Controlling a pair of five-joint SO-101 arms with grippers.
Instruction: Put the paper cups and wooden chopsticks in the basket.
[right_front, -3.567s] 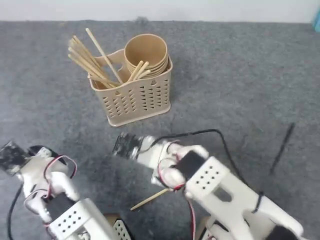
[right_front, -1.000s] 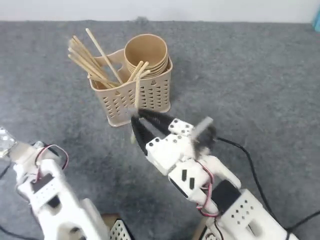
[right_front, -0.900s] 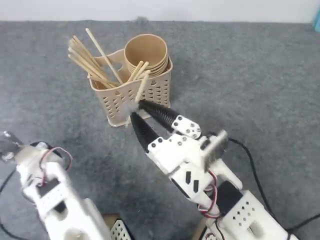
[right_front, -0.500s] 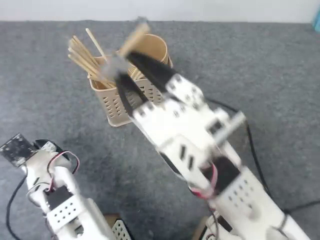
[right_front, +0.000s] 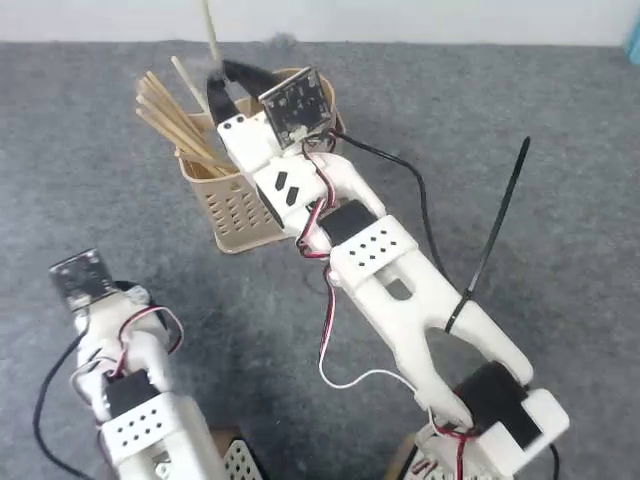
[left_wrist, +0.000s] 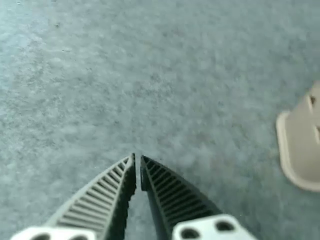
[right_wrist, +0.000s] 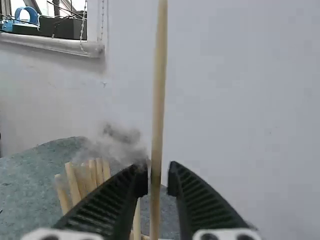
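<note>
One wooden chopstick (right_front: 210, 28) stands upright in our right gripper (right_front: 222, 82), jaws pinched on its lower end, above the basket (right_front: 235, 205) at upper left of the high view. Our left gripper (left_wrist: 137, 161) is closed on nothing, lower left. Risk as we see it: the stick pivots in the thin pinch, or hits the chopstick bundle (right_front: 168, 112) on release and tips over the rim.

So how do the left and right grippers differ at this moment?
The left gripper is shut on nothing; the right gripper clamps an upright chopstick. The left gripper points down at the grey mat; the right gripper is up over the basket. Both are black and ribbed.
</note>
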